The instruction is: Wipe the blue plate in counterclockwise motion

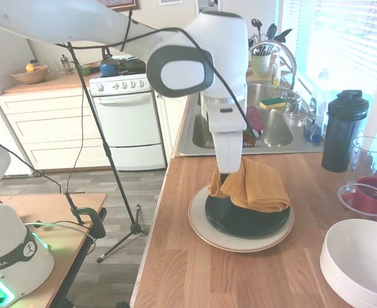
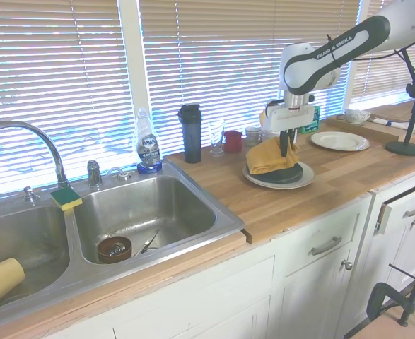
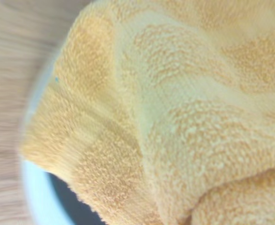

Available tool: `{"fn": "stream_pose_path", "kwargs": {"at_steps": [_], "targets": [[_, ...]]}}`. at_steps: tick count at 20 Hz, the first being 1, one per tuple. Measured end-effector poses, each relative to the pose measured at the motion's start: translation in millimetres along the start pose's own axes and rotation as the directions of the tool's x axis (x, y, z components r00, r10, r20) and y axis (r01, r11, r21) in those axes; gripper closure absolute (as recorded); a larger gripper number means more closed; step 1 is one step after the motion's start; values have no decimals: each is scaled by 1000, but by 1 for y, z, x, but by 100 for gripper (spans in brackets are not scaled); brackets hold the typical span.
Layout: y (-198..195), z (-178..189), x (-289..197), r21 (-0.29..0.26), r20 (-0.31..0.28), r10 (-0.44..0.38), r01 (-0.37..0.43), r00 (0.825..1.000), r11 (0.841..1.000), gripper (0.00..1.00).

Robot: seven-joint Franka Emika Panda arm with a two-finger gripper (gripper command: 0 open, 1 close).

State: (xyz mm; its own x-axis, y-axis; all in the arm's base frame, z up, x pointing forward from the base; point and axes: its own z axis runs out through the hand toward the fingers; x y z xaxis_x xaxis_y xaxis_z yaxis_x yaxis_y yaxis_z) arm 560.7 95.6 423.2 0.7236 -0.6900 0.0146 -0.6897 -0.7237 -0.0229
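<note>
Fingers: pointing straight down, buried in a fold of cloth; whether spread or pressed together cannot be told from either exterior view.
Cloth: mustard-yellow terry towel, bunched around and beside the fingers, draped over the plate beneath them; fills nearly all of the wrist view.
Blue plate: directly under the fingers, very dark, mostly covered by the cloth, its near rim bare; a dark sliver only in the wrist view.
Cream plate: larger, under the blue plate, its rim showing all round.
Bench: light wood, carrying the stacked plates.
Further out from the fingers: white bowls, red cup, dark shaker bottle, steel sink.
</note>
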Motion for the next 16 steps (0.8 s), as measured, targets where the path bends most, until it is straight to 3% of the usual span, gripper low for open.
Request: {"fn": "stream_pose_path", "kwargs": {"at_steps": [9,16], "targets": [[-21,-43,-60,12,-42,-51,51,998,999,100],[-7,-62,-122,14,-74,-104,105,992,994,100]]}}
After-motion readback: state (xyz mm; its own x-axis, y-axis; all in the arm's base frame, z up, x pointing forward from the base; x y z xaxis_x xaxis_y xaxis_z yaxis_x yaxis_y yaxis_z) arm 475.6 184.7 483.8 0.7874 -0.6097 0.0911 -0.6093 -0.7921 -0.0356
